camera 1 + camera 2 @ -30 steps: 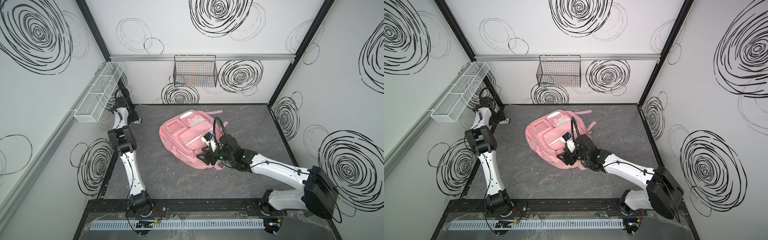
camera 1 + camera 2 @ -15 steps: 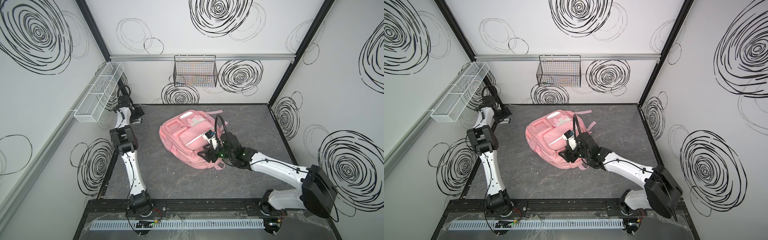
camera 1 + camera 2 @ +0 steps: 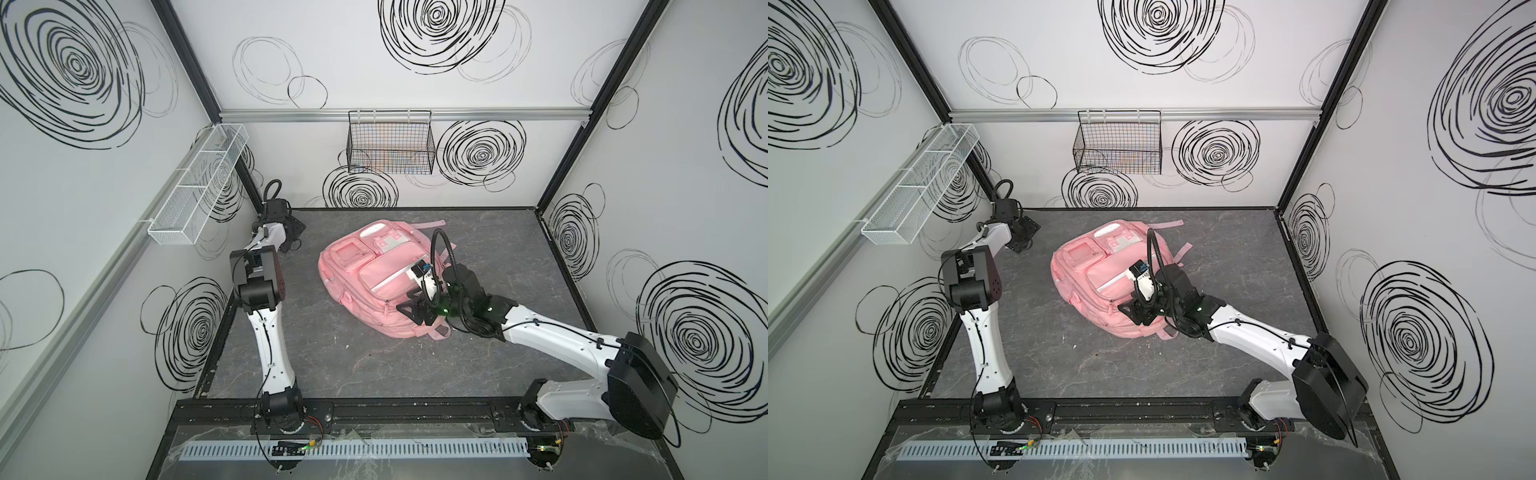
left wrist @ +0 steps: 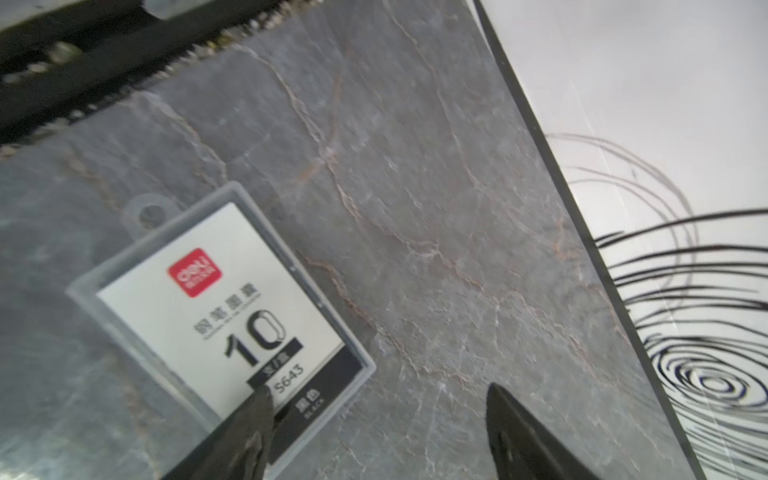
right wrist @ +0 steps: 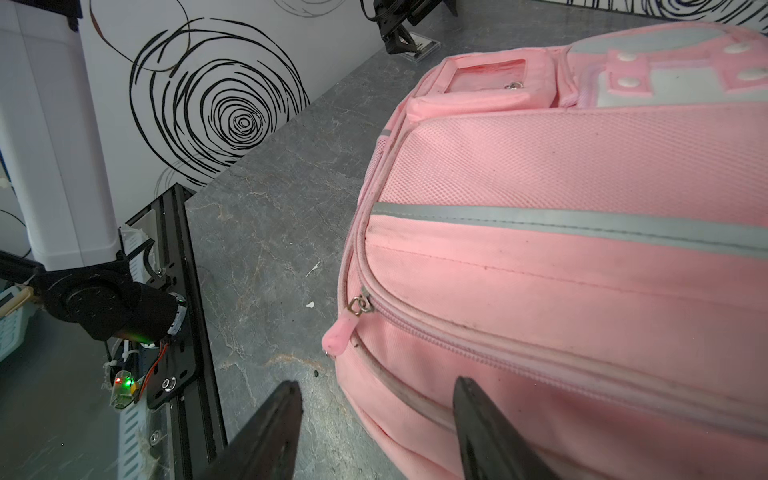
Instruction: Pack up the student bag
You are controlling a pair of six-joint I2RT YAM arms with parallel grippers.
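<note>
Pink bag zipped shut; cartridge box outside at ten o'clock — left gripper and right gripper both spread, empty.

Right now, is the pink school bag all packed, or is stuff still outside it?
Not fully packed: a small clear box of pen refills lies on the table in the far left corner, apart from the pink backpack. The left gripper hovers open above that box. The right gripper, open, sits at the bag's near edge by the zipper pull; that zipper looks closed. What is inside is hidden.
</note>
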